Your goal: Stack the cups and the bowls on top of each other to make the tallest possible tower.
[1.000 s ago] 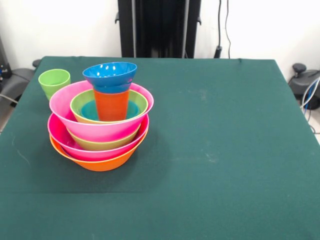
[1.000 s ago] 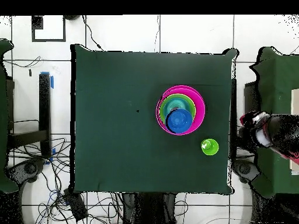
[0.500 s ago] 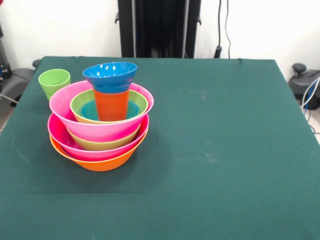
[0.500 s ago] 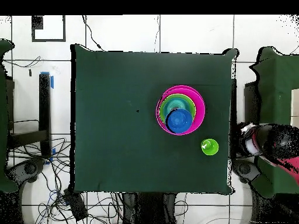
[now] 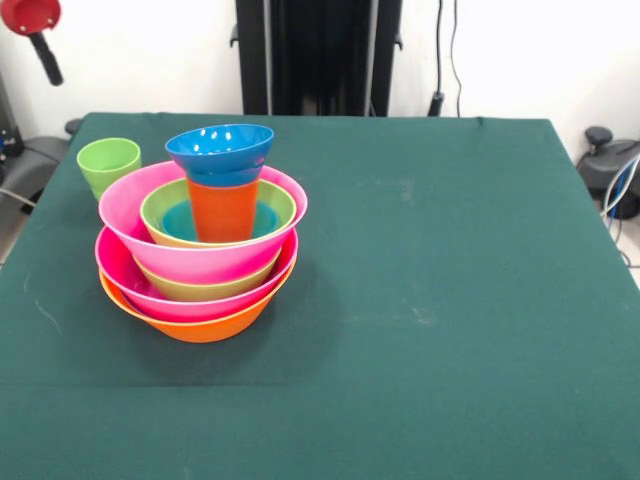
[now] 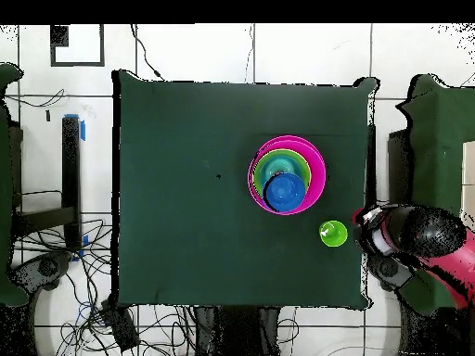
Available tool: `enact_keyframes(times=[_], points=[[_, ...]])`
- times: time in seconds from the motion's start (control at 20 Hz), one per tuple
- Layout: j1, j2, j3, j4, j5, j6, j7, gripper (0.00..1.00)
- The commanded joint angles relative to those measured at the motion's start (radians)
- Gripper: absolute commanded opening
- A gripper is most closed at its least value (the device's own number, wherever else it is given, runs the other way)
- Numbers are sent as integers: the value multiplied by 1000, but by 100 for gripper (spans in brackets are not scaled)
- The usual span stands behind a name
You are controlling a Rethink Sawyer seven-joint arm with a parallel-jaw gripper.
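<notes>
The tower (image 5: 200, 240) stands left of the table's middle. Its lowest bowl is orange (image 5: 200, 326), with pink (image 5: 150, 292), green, a wider pink (image 5: 190, 258) and another green bowl (image 5: 162, 212) nested above it. An orange-red cup (image 5: 222, 210) stands upright in the top green bowl, with a small dark blue bowl (image 5: 220, 148) resting on its rim. From above the tower (image 6: 288, 174) shows as concentric rings. A light green cup (image 5: 108, 165) (image 6: 333, 233) stands alone beside it. The red and black arm (image 6: 413, 234) reaches in over the table's edge, its tip just beside the green cup. A red part of the arm (image 5: 30, 16) shows in the front view's top left corner.
The green cloth table (image 5: 450, 250) stretches wide to the right of the tower. Cables and a black frame (image 6: 70, 176) lie on the floor beyond the table's edges.
The arm has swung in toward the light green cup and now shows in the front view's corner. The tower and the cup have not moved.
</notes>
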Motion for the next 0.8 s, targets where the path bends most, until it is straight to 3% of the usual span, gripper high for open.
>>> enact_keyframes(times=[0.05, 0.8], points=[[30, 69, 95, 95, 21, 16, -24, 100], [8, 135, 92, 95, -1, -54, -38, 100]])
